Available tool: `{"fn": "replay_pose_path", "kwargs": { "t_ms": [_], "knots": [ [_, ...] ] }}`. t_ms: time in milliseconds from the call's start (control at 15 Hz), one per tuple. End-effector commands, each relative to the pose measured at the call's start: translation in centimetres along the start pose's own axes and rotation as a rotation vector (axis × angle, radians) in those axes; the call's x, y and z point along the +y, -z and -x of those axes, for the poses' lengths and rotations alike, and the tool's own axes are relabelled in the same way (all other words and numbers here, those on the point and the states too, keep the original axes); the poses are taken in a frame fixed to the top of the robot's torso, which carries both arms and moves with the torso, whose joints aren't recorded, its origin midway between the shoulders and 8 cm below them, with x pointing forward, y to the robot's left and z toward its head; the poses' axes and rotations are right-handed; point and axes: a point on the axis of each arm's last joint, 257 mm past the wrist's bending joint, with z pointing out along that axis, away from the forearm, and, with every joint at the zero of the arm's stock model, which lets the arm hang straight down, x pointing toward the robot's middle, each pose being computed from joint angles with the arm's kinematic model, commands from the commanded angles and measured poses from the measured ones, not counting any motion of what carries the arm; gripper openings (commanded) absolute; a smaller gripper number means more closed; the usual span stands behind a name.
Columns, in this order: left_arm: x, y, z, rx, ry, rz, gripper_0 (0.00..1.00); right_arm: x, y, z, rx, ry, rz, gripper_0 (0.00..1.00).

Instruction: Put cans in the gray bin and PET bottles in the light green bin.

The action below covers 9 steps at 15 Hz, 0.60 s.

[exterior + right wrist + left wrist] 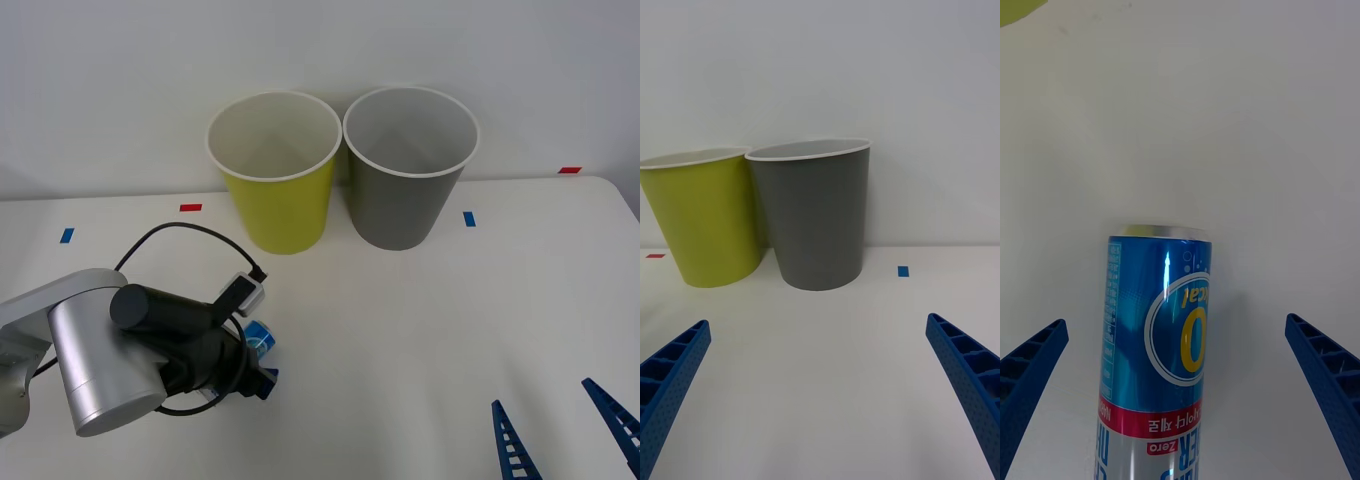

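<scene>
Front view: left arm reaches low over the near-left part of the desk [420, 300], its wrist hiding most of the left claw [258, 362]. A bit of the blue can [262, 338] peeks out just past the wrist, lying on the desk, well short of both bins. Light green bin [275, 170] and gray bin [410, 165] stand upright side by side at the back, rims nearly touching, gray one to the right. Right claw [565, 430] sits parked at the near-right edge.

Right wrist view: right claw [820, 375] spread wide, nothing between the fingers, bare desk in front, both bins beyond.

Left wrist view: left claw [1176, 375] wide open w/ 1 finger on each side of the can, neither touching. The can lies on its side, lengthwise between the fingers, closer to 1 finger than the other.

Step in hand, by judgement: pre-grasp on the can, not yet gripped. Next move prob needs a small centring shift, then closing across the can body, lift, carry to the gray bin and release above its rim.
</scene>
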Motion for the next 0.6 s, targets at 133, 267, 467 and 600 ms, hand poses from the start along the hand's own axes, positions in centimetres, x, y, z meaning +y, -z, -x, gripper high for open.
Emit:
{"fn": "replay_pose_path", "kwargs": {
  "t_ms": [133,267,467,600],
  "knots": [
    [0.7,-0.5,-0.2,0.013,-0.008,0.022,1.00,0.0,0.0,0.0,0.000,0.000,0.000,1.00],
    [0.9,-1.2,-0.1,0.022,0.004,0.021,1.00,0.0,0.0,0.0,0.000,0.000,0.000,1.00],
    [1.7,-2.4,-1.0,0.085,0.042,0.040,1.00,0.0,0.0,0.0,0.000,0.000,0.000,1.00],
    [1.6,-2.3,-1.9,0.139,0.051,0.051,1.00,0.0,0.0,0.0,0.000,0.000,0.000,1.00]
  ]
}}
